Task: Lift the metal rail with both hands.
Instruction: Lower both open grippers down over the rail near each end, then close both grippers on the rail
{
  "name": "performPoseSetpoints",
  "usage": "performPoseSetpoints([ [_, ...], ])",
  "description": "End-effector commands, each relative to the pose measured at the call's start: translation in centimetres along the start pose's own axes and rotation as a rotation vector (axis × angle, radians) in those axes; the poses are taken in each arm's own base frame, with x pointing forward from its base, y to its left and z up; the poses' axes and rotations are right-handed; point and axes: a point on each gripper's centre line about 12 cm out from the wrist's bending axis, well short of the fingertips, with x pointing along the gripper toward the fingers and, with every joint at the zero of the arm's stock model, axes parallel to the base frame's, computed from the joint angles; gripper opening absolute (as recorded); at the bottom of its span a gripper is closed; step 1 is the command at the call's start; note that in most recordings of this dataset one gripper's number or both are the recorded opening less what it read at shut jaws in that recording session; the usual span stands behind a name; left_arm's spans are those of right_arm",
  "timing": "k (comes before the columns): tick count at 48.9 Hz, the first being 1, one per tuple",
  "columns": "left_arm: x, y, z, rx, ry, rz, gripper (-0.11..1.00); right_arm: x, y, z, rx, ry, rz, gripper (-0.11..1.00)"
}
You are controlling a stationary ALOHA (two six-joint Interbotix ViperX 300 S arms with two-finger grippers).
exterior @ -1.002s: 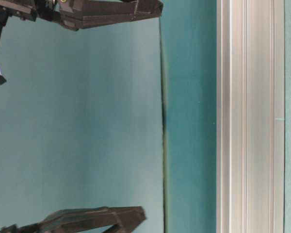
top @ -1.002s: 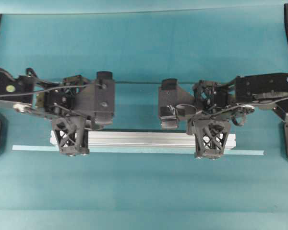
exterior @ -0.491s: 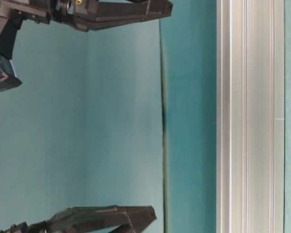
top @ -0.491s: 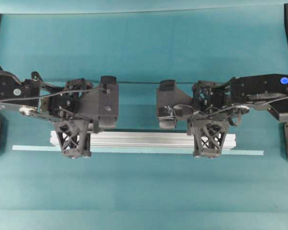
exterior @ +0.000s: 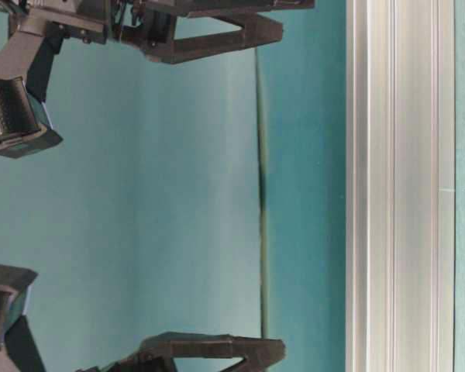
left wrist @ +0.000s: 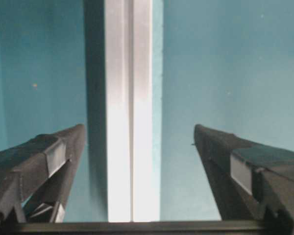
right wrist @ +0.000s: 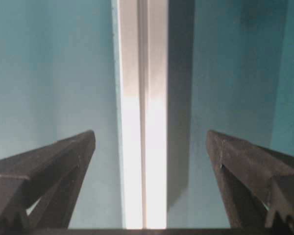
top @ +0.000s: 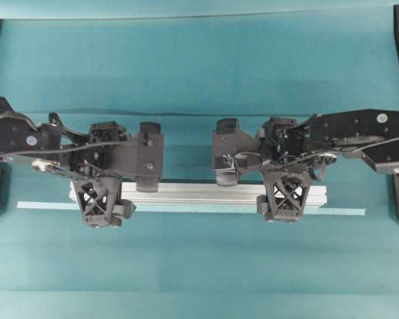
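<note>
The metal rail (top: 199,193) lies flat on the teal bench (top: 199,80), parallel to the near edge and roughly centred between the left and right sides, its grooved silver face catching the light. Just beside its near flank runs a thinner pale blue-grey flat strip (top: 332,211), which sticks out past both of the rail's square ends.

The left gripper (left wrist: 139,147) hangs over the rail close to its left end, fingers spread wide to either side of the bar with bench showing in the gaps; it grasps nothing. The right gripper (right wrist: 149,147) hangs over the rail near its right end in the same posture, fingers parted well clear of the metal and empty.

From overhead, both black arms reach in from the bench's left and right sides, their lattice-braced fingers overlapping the rail's near edge. In the table-level view the rail rests on the bench surface.
</note>
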Motion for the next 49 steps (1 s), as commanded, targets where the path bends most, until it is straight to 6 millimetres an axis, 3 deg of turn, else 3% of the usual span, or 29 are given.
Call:
performPoseSetpoints([
  [1, 0.2, 0.0, 0.2, 0.005, -0.012, 0.001, 0.99, 0.5, 0.3, -0.1, 0.006, 0.007, 0.0, 0.96],
  [35, 5.0, 0.4, -0.7, -0.008, 0.031, 0.006, 0.99, 3.6, 0.4, -1.8, 0.019, 0.026, -0.001, 0.96],
  [49, 7.2, 0.6, -2.3, -0.011, 0.034, 0.006, 0.99, 6.0, 0.2, -3.0, 0.028, 0.001, -0.007, 0.96],
])
